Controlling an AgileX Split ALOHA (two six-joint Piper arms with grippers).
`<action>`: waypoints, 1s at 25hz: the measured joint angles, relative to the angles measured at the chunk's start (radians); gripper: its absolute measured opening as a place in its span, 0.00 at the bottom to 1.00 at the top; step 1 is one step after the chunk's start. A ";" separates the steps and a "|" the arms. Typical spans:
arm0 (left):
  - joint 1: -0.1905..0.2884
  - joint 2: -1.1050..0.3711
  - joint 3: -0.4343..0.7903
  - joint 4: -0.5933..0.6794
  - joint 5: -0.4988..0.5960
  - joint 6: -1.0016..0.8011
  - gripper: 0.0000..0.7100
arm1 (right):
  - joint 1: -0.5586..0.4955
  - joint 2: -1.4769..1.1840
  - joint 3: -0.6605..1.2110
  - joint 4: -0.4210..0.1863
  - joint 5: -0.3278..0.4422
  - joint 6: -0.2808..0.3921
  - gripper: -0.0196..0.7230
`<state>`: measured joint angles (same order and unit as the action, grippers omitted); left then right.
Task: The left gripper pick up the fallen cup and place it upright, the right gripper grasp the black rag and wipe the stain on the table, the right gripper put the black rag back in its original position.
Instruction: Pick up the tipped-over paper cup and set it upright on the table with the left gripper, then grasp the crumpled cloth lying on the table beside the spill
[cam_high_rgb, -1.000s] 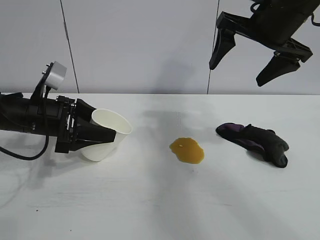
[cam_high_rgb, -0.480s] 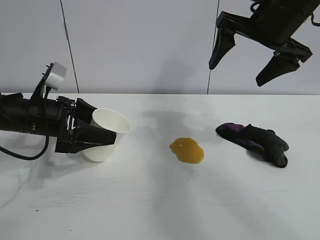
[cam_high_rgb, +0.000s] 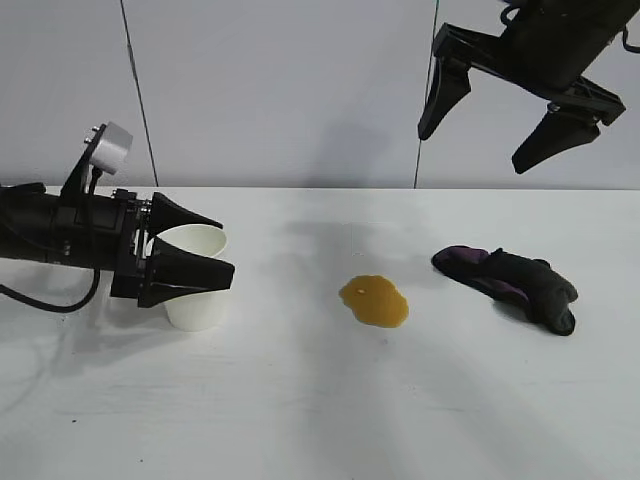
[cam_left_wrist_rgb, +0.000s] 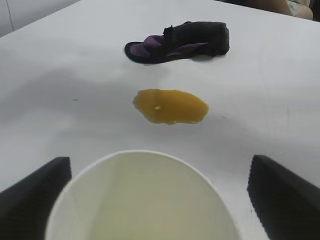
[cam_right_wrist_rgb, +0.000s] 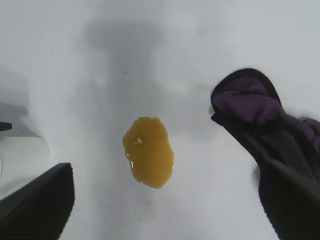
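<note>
The cup (cam_high_rgb: 195, 277) stands upright at the left of the exterior view, mouth up, base on the table (cam_high_rgb: 320, 400). The left gripper (cam_high_rgb: 205, 247) lies level around it with jaws spread; in the left wrist view both fingers stand clear of the rim on either side, so nothing is pinched. The uprighting step appears done.

The right gripper (cam_high_rgb: 500, 115) hangs at the upper right of the exterior view, well above the table, jaws wide apart and empty.

The black rag (cam_high_rgb: 510, 283) lies crumpled at the right of the frame, with purple fabric showing in its folds (a lining or second layer, cannot tell). The stain (cam_high_rgb: 374, 301) sits at centre, between cup and rag and apart from both.

Handling assessment:
- Cup: thin white paper, tapered, rolled rim. Judged very light and easily crushed or tipped; the spread fingers should draw back without brushing the wall.
- Rag: soft, limp, matte cloth, judged light and non-slippery. It will sag and fold under grip. Best hold is likely the raised bunched middle, pinched from above, leaving loose cloth below to drag across the stain.
- Stain: amber-brown, glossy, an irregular oval lying thin on the surface; likely to smear if the pass is light.
- Table: smooth, hard, white, with faint specks.
</note>
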<state>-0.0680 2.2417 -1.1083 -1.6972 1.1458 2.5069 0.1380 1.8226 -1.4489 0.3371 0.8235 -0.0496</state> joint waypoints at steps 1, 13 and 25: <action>0.000 -0.016 0.000 0.000 0.000 -0.032 0.97 | 0.000 0.000 0.000 0.000 0.001 -0.001 0.96; 0.000 -0.430 0.001 0.258 -0.399 -0.906 0.98 | 0.000 0.000 0.000 0.000 0.015 -0.024 0.96; -0.129 -0.532 -0.186 1.019 -0.479 -1.946 0.98 | 0.000 0.000 -0.087 -0.057 0.143 -0.154 0.96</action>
<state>-0.1969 1.7097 -1.2942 -0.6782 0.6671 0.5610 0.1380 1.8226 -1.5359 0.2806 0.9663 -0.2033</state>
